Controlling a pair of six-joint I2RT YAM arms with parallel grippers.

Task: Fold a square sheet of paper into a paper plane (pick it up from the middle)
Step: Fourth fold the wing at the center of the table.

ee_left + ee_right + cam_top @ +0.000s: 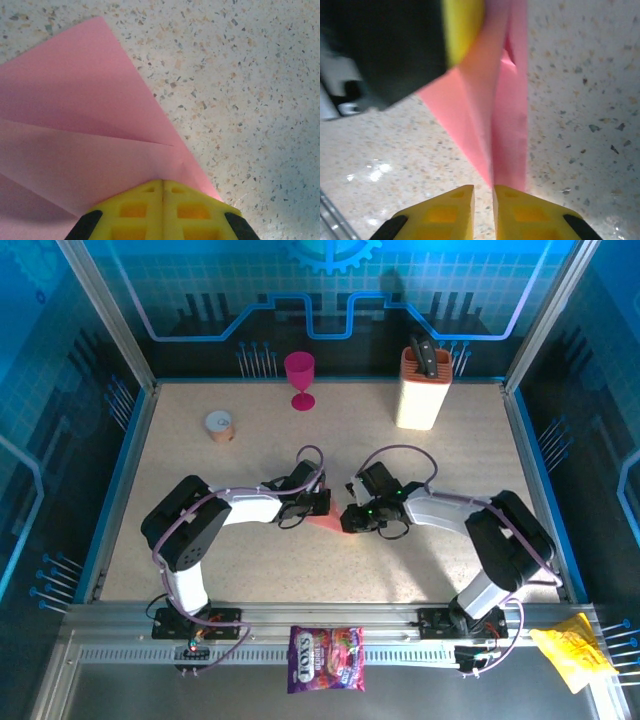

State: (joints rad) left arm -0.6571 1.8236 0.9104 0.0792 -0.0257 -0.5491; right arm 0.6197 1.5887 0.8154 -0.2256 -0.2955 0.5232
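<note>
Fingers [135, 212] of the left gripper [163, 186] are clenched on the one pink paper [75, 125], whose crease lines show in the left wrist view. The right wrist view shows the paper narrowing to a point at the slit between the fingers of the right gripper [493, 192]; whether they pinch it cannot be told. The top view adds its mid-table [450, 460] position, one goblet [299, 375], one knife block [423, 390] and one tape roll [219, 425].

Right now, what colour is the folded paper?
The paper is plain salmon pink, best seen in the left wrist view.
</note>
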